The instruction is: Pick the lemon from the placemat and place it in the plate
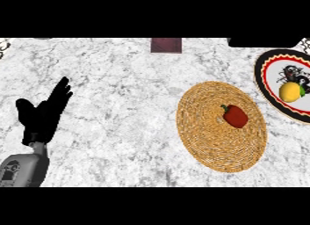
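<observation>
Lemon point(289, 91) on plate point(268, 69), long axis roughly upright in view

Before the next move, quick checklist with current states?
1. Lemon in the plate: ok, lying on it.
2. Lemon off the placemat: ok.
3. Red pepper on the placemat, apart from the plate: ok.
4. Left robot hand open, holding nothing, at the view's left: ok.
5. Right robot hand position: cannot tell, not in view.
</observation>
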Motion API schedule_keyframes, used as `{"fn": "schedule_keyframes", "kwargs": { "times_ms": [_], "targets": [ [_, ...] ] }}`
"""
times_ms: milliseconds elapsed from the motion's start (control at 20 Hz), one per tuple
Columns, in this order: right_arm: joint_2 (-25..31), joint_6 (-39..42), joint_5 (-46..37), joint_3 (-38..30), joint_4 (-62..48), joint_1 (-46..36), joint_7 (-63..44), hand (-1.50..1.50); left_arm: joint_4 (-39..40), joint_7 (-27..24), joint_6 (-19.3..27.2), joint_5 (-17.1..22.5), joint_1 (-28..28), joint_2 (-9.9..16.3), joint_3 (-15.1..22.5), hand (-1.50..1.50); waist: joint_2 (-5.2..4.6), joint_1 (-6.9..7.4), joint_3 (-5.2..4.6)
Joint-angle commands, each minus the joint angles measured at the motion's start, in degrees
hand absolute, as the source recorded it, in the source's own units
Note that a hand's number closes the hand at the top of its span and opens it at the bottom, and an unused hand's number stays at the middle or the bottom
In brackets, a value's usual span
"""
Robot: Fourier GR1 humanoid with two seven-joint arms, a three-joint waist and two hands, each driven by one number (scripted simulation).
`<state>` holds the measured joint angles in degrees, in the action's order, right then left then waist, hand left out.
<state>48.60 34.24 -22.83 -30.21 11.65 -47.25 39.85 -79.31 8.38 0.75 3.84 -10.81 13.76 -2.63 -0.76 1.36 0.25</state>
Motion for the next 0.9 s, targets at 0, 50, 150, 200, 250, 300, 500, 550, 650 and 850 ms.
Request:
{"fn": "schedule_keyframes", "kwargs": {
  "times_ms": [0,50,150,200,250,300,500,550,650,850],
  "targets": [
    [2.1,12.8,1.9,-0.8,-0.2,1.5,7.8,-1.50,-1.4,1.6,1.9,-0.6,-1.5,-1.8,1.0,0.00,-0.14,0.27,0.16],
    [1.3,10.7,2.0,-0.7,0.0,2.3,8.3,-1.50,-1.1,-0.5,-0.6,0.2,1.1,-0.6,0.6,0.00,-0.35,1.07,0.17],
    [1.2,11.8,2.6,-0.6,0.5,3.0,8.5,-1.50,-1.4,1.7,1.4,-0.5,-1.0,-1.8,1.1,0.00,-0.29,0.46,0.19],
    [2.8,12.1,3.2,-1.0,0.6,3.2,8.5,-1.50,-0.7,0.9,1.2,-1.4,-1.1,-1.5,1.6,0.00,-0.53,0.40,0.25],
    [2.9,12.7,3.4,-0.8,1.0,2.4,7.5,-1.50,-0.1,-0.1,1.5,-1.2,-0.3,-2.1,1.3,0.00,-0.34,0.50,0.14],
    [3.0,12.6,3.2,-0.4,1.0,3.5,7.6,-1.50,0.4,0.1,1.0,-0.8,-0.9,-1.2,0.5,0.00,-0.44,0.50,0.15],
    [4.2,11.5,4.9,-1.1,1.0,4.1,6.5,-1.50,-0.3,0.6,0.8,-1.2,-0.8,-0.7,0.6,0.00,-0.70,1.23,0.29],
    [4.0,10.1,4.6,-0.8,1.7,6.6,8.8,-1.50,-2.9,0.7,0.4,-0.8,1.4,-1.2,1.5,0.00,-0.44,1.50,0.36],
    [6.2,11.8,5.0,-0.6,1.9,5.8,7.3,-1.50,-2.2,0.4,1.7,-1.8,0.4,-2.8,2.4,0.00,-0.65,1.20,0.37],
    [6.5,10.8,5.3,0.0,2.2,6.3,6.4,-1.50,-2.4,2.0,1.1,-0.9,-0.7,-1.9,1.5,0.00,-0.71,1.41,0.38]
  ]
}}
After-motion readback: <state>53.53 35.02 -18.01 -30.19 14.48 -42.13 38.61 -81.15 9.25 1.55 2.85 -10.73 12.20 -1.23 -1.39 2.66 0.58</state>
